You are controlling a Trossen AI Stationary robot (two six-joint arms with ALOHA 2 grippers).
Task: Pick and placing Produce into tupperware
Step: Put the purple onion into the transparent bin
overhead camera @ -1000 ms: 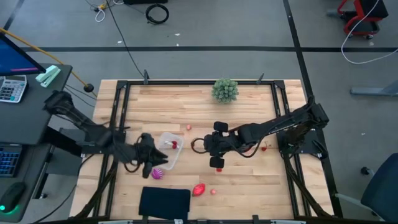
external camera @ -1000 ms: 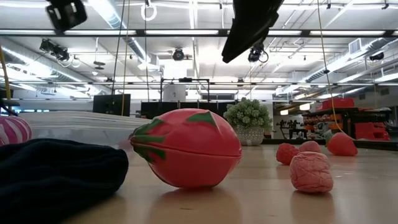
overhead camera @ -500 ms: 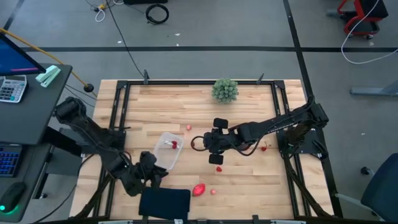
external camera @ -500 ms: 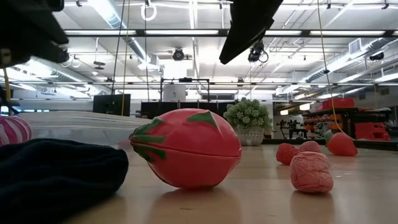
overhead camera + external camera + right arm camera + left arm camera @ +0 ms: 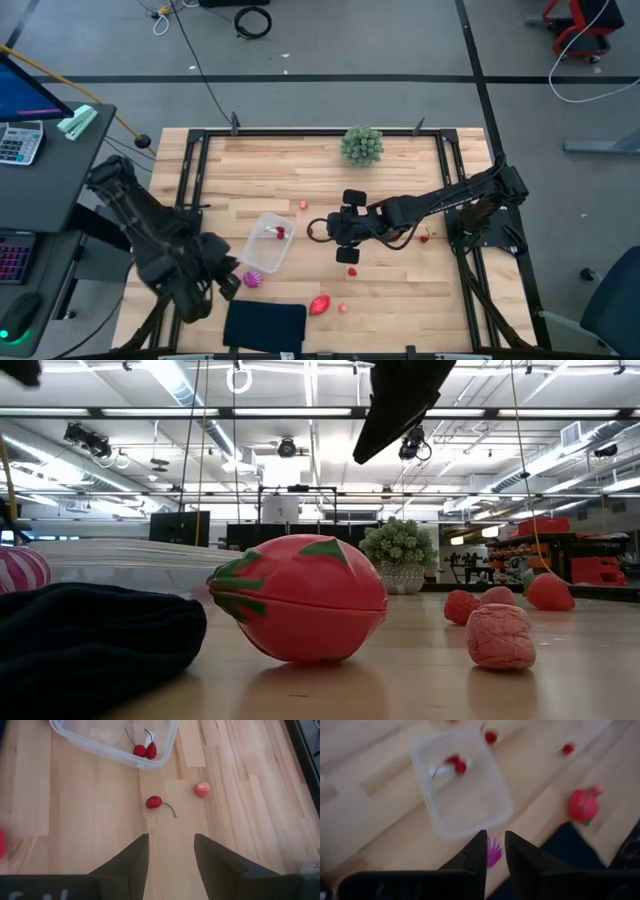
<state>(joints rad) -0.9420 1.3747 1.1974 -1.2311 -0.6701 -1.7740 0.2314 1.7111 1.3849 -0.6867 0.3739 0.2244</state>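
The clear tupperware lies left of centre with two red cherries in it; it also shows in the left wrist view and the right wrist view. A purple-white ball lies by its front edge. A big pink-red piece lies near the front. My left gripper hangs above the table's front left, empty, its fingers a narrow gap apart. My right gripper is open and empty, pointing at the tub. A cherry and a pink berry lie before it.
A black pad lies at the front edge, left of the pink-red piece. A green plant stands at the back. Loose berries lie at the front, under the right arm and at the right.
My left arm has drawn back from beside the tub and the purple-white ball toward the front left. The right arm has hardly moved.
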